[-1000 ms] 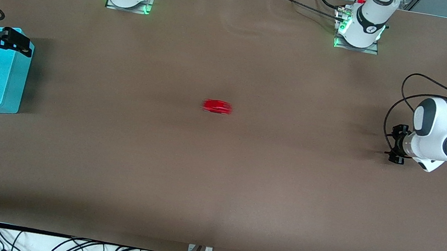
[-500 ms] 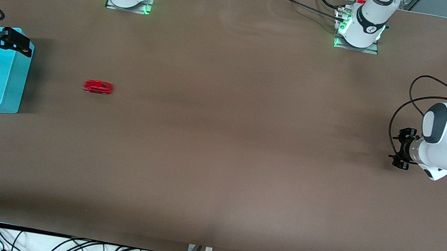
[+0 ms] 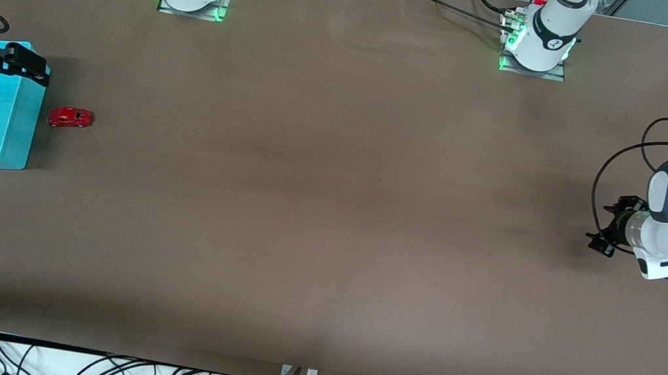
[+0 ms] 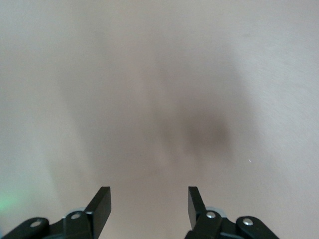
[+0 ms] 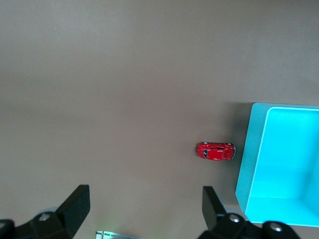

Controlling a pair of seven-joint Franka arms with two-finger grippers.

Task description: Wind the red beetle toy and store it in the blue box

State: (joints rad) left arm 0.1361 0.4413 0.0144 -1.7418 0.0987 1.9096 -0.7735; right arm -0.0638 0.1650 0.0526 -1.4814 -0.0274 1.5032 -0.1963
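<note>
At the left arm's end of the table [image 3: 325, 246], nearest of the lot, noting the left gripper [image 3: 608, 225] hanging low over bare brown surface, turned sideways. Finding its fingers spread wide in the left wrist view [image 4: 149, 196], with nothing between them but tabletop. Judging this arm to be drawing back: well apart from both task things, no use for a pick from there.

Moving farther in and toward the right arm's end, spotting the red beetle toy [image 3: 71, 117] on its wheels on the table, just beside the outer wall of the blue box [image 3: 17, 133]. Making out a slim gap between the two in the right wrist view, toy [image 5: 215, 151] lying end-on to the box wall [image 5: 249, 159]. Not yet stored, then; sitting outside, not inside.

Seeing nothing inside the part of the box's cyan interior that shows.

Farther again, recording the right gripper [image 3: 15, 64] poised over the box's rim, fingers wide apart [image 5: 144, 196], gripping nothing. Reading that placement as deliberate: stationed by the box, jaws ready, toy within its camera's sight. Guessing next move as a long reach down to the toy, a pinch across its narrow body, then a lift over the wall. Flagging risk: small glossy shell, free wheels, liable to slip or roll at first contact.
</note>
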